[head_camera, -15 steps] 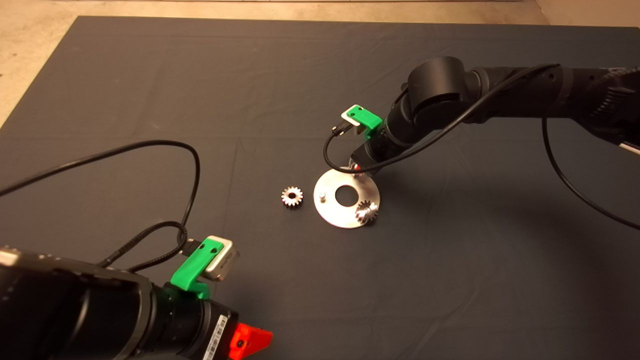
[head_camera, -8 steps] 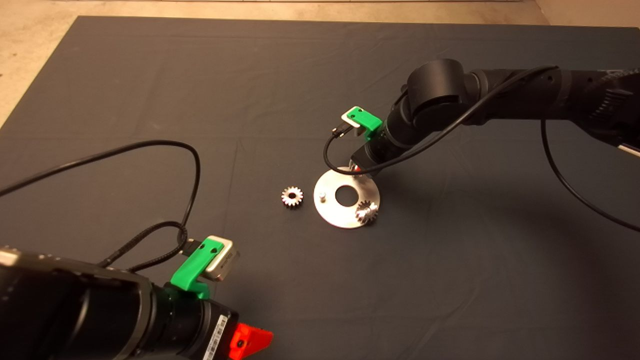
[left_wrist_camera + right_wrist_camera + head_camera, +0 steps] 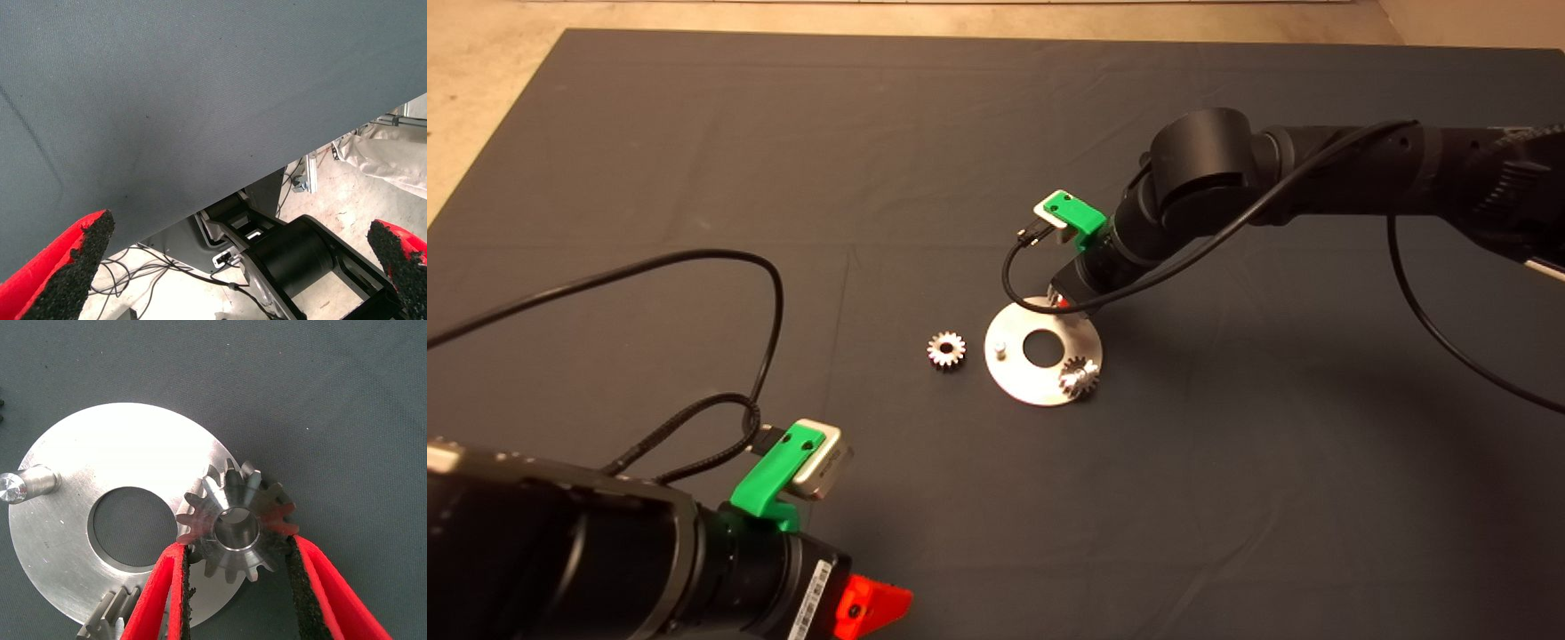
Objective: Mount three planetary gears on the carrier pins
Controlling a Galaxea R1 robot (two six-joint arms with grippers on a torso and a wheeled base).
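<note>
Plainly, the risk is a jam or a drop: the planetary gear [image 3: 235, 528] pinched between the right gripper [image 3: 237, 587] pads sits over a pin at the carrier disc [image 3: 107, 463] rim, and if its bore is off-centre, which I cannot quite judge, it could cock or slip off when released. One gear [image 3: 1079, 376] looks seated, one [image 3: 946, 348] lies on the mat [image 3: 694, 160] beside the disc near the bare carrier pin [image 3: 27, 483]. The left gripper [image 3: 240, 267], fingers spread, waits at the mat's near edge.
</note>
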